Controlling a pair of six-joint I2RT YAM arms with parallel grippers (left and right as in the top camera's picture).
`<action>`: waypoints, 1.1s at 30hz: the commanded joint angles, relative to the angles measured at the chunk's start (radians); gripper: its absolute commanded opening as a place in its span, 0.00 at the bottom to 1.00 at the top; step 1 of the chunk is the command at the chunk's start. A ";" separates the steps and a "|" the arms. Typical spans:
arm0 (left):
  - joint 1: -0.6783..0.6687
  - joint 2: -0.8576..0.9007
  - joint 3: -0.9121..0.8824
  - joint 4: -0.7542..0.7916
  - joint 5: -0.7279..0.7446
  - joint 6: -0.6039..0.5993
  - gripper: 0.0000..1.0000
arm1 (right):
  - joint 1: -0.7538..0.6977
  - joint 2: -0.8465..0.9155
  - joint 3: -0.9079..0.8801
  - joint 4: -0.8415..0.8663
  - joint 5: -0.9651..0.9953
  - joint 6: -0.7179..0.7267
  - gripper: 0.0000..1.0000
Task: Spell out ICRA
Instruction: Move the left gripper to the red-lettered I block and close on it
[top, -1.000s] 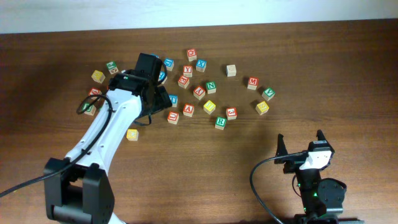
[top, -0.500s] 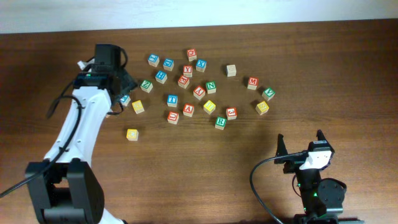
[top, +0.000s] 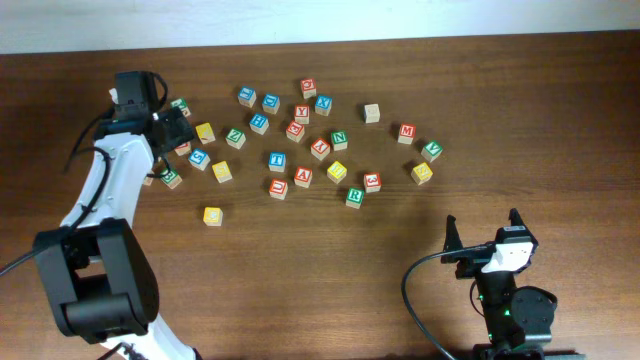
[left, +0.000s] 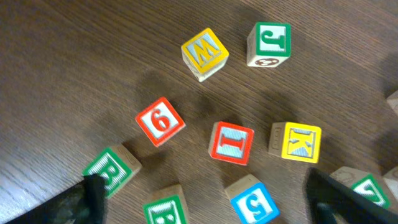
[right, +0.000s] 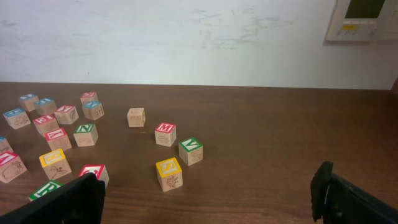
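Left end effector reached wooden cubes.

In the left wrist view, the I block lies between the 9 block on its left and the K block on its right, with the W block behind them.

dark wood table, white wall, wall thermostat

I block, K block close beside
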 joint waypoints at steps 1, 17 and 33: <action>0.010 0.035 0.014 0.024 0.030 0.031 0.84 | -0.006 -0.005 -0.008 -0.001 0.008 0.011 0.98; -0.006 0.153 0.014 0.139 0.059 0.032 0.58 | -0.006 -0.005 -0.008 -0.001 0.008 0.011 0.99; -0.006 0.205 0.014 0.148 0.074 0.094 0.57 | -0.006 -0.005 -0.008 -0.001 0.009 0.011 0.98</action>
